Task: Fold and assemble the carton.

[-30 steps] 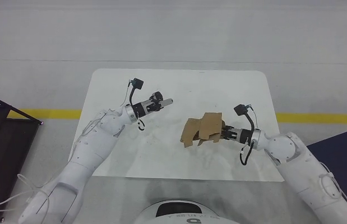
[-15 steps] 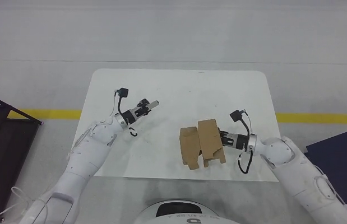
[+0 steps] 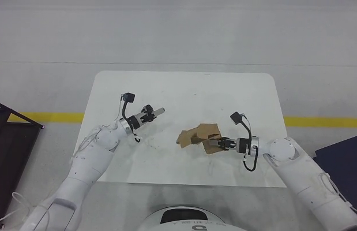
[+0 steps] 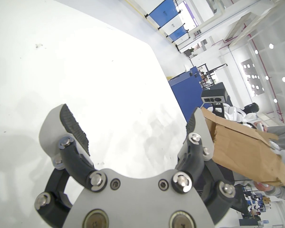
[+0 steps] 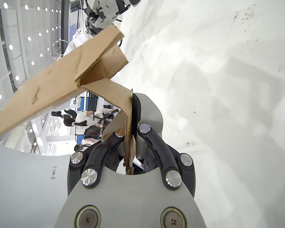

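Observation:
The brown cardboard carton [image 3: 198, 137] is a partly folded blank held just above the middle of the white table [image 3: 184, 92]. My right gripper [image 3: 218, 143] is shut on one of its flaps at the carton's right side; in the right wrist view the flap [image 5: 128, 129] runs between the pads and the wider panels [image 5: 61, 81] stick out beyond. My left gripper [image 3: 158, 110] hovers over the table to the left of the carton, open and holding nothing [image 4: 130, 124]. In the left wrist view the carton [image 4: 242, 153] shows past one finger.
The table's white top carries small dark specks [image 5: 244, 15]. A yellow floor line [image 3: 322, 122] runs behind the table on both sides. A dark stand [image 3: 11, 144] sits off the table's left edge, and a blue object [image 3: 348, 153] at the right.
The right gripper has shifted left and turned the carton, which now looks flatter and lower than before. The left gripper drew back to the left from one second ago, then held nearly still.

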You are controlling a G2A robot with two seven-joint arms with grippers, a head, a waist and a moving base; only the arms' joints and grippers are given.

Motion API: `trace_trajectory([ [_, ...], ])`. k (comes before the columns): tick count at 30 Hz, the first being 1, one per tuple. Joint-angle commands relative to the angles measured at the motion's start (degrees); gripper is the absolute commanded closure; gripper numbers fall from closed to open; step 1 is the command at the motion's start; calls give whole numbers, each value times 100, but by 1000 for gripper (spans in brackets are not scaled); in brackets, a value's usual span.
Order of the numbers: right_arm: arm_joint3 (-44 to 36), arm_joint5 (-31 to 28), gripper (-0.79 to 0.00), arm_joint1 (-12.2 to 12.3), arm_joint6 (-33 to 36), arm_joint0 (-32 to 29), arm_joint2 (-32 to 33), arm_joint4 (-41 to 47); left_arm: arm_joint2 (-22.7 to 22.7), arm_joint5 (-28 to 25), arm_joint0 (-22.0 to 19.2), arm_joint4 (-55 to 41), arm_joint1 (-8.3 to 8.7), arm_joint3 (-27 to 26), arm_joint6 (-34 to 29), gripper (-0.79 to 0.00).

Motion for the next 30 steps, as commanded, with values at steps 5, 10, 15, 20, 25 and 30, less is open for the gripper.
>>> trace_trajectory([
  [5, -139, -442, 0, -20, -307, 69, 28, -586, -56, 24, 50, 693, 42, -377, 235, -785],
  [10, -525, -969, 0, 4, -1349, -33, 176, -2551, -28, -14, 89, 653, 35, -465, 230, -785],
  [15, -873, -1579, 0, 12, -2443, -266, 302, -4061, -28, -14, 89, 653, 35, -465, 230, -785],
  [20, -1090, -1918, 0, 33, -3159, -526, 429, -5147, -28, -14, 89, 653, 35, -465, 230, -785],
  [25, -1237, -2068, 0, 60, -3565, -708, 593, -5681, -28, -14, 89, 653, 35, -465, 230, -785],
  [30, -1233, -2055, 0, 61, -3663, -754, 639, -5625, -29, 9, 95, 662, 35, -476, 245, -785],
])
